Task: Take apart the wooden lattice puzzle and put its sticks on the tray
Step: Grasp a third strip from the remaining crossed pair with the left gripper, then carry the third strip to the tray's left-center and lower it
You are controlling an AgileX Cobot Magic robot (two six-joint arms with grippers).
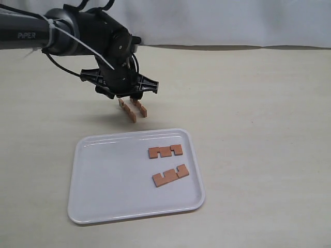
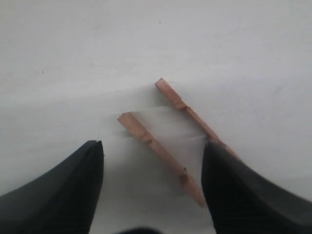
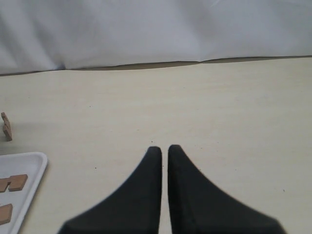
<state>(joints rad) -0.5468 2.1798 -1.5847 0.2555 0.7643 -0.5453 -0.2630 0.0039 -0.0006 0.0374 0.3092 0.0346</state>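
No interlocked lattice shows, only separate reddish-brown sticks. Two of them stand on edge, side by side, on the table just beyond the tray: one stick (image 1: 126,110) (image 2: 161,151) and a second stick (image 1: 139,107) (image 2: 187,109). My left gripper (image 1: 128,97) (image 2: 153,146) hangs open right over them. The first stick lies between its fingers, and the second runs under one finger (image 2: 229,185). Two more notched sticks (image 1: 165,151) (image 1: 170,175) lie flat on the white tray (image 1: 103,206). My right gripper (image 3: 164,148) is shut on nothing and is out of the exterior view.
The pale tabletop stretches around the tray, with a white cloth backdrop (image 1: 232,20) along the far edge. The right wrist view catches a tray corner (image 3: 34,165) and one standing stick (image 3: 6,126) at its side.
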